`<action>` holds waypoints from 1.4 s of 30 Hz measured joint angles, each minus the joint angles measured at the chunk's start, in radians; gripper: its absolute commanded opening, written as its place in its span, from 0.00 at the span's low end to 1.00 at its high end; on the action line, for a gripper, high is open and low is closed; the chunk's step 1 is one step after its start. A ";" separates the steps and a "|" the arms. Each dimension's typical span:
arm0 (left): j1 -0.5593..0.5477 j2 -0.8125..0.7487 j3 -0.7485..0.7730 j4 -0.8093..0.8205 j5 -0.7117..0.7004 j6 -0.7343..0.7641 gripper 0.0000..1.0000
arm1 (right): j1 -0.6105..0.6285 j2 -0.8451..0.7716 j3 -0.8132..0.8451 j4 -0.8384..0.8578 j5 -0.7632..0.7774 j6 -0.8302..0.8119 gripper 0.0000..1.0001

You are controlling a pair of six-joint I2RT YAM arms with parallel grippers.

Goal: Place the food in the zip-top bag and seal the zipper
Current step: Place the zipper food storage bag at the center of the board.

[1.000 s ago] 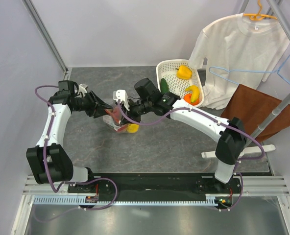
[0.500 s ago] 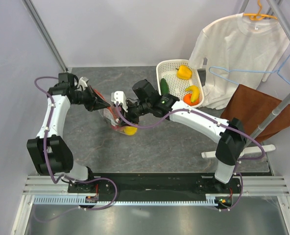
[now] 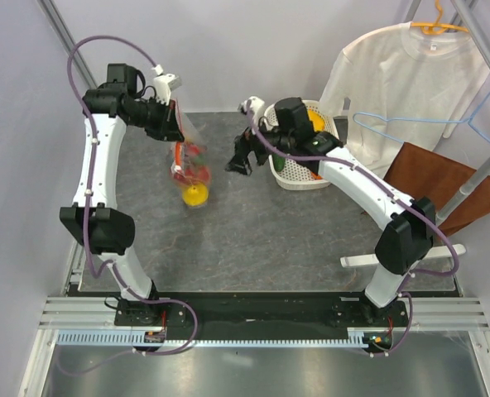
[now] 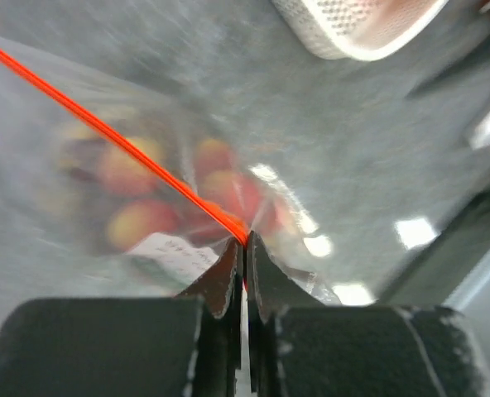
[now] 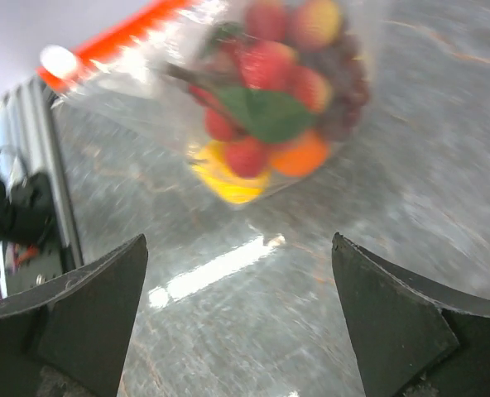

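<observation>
The clear zip-top bag [image 3: 189, 165] hangs in the air from my left gripper [image 3: 176, 124], which is raised over the back left of the table. The food [image 3: 194, 184] sits bunched in the bag's bottom: red, orange and yellow pieces with a green leaf [image 5: 266, 112]. In the left wrist view my left gripper [image 4: 243, 241] is shut on the orange-red zipper [image 4: 121, 147] partway along the strip. My right gripper [image 3: 238, 157] stands open to the right of the bag, apart from it. Its wrist view shows the right gripper [image 5: 237, 244] holding nothing, with the zipper [image 5: 112, 37] running above the food.
A white slotted basket [image 3: 305, 184] with a yellow pepper [image 3: 314, 122] and other toy produce stands at the back right, partly behind my right arm. A white shirt [image 3: 402, 83], a brown cloth [image 3: 444, 182] and hangers are at the right side.
My left gripper shut on the zipper partway along and lifted the bag up and back. My right gripper let go, opened wide and drew away to the right.
</observation>
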State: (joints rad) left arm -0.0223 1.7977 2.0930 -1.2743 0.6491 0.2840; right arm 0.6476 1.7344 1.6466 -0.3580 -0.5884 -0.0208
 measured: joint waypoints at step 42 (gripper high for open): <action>-0.369 -0.119 -0.878 0.254 -0.003 0.249 0.44 | -0.252 0.000 -0.029 0.033 -0.020 0.182 0.98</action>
State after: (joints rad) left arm -0.3912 1.6791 1.2148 -1.0206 0.6460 0.5327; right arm 0.3954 1.7344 1.6173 -0.3252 -0.6086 0.1608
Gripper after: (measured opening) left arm 0.296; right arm 0.982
